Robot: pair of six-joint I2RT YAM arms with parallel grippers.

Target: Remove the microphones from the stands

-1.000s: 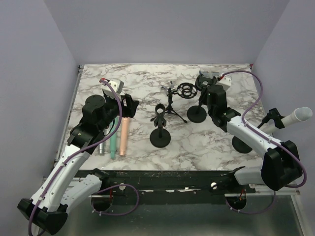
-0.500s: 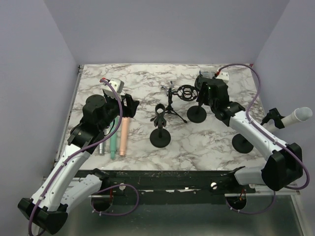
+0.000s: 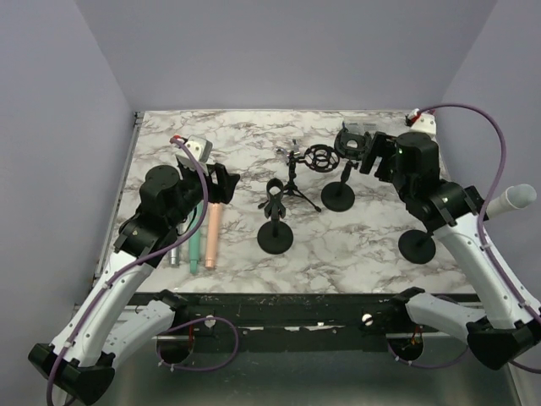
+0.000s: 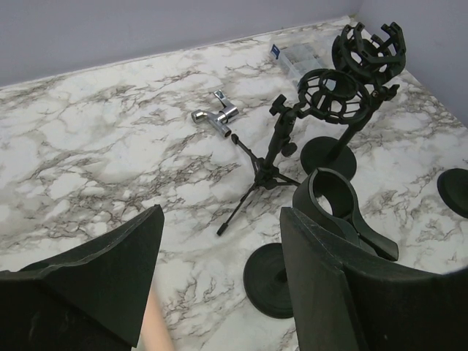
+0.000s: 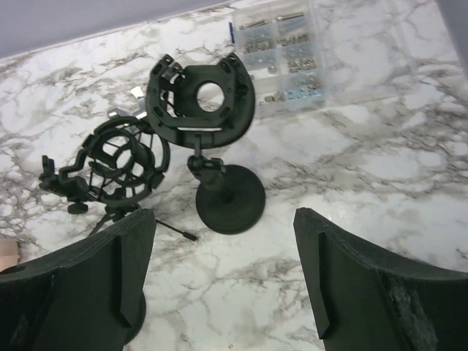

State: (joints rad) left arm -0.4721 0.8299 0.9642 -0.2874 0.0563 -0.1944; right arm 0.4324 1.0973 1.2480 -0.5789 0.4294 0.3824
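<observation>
- Marbled tabletop [image 3: 237, 135], walled in pale lilac, is the stage for two robot arms mounted at its near edge.
- At the right edge of the overhead frame, the white microphone [image 3: 514, 200] sits tilted in its holder. Its round-base stand [image 3: 417, 247] shows beside the right arm's forearm.
- Neither wrist camera shows that microphone.
- The right gripper [image 5: 221, 216] is spread wide and holds nothing. It points toward the upper middle of the frame, at an empty shock-mount stand [image 5: 201, 99], a tripod mount [image 5: 121, 172] and a clear parts box [image 5: 292, 44].
- The left gripper [image 4: 219, 219], at centre left, is also wide and empty. It hovers above three loose microphones [image 3: 210, 230] lying side by side, and faces a bare clip stand [image 3: 275, 222].
- The step in hand appears to be reaching the microphone, and the right arm is the closer of the two.
- Done well, that arm would swing toward the right edge and line its fingers across the white barrel, clear of the holder.
- It should then close firmly and draw the microphone out along its own axis.
- A sideways tug risks tipping the stand, so a slow, straight pull looks safest.
</observation>
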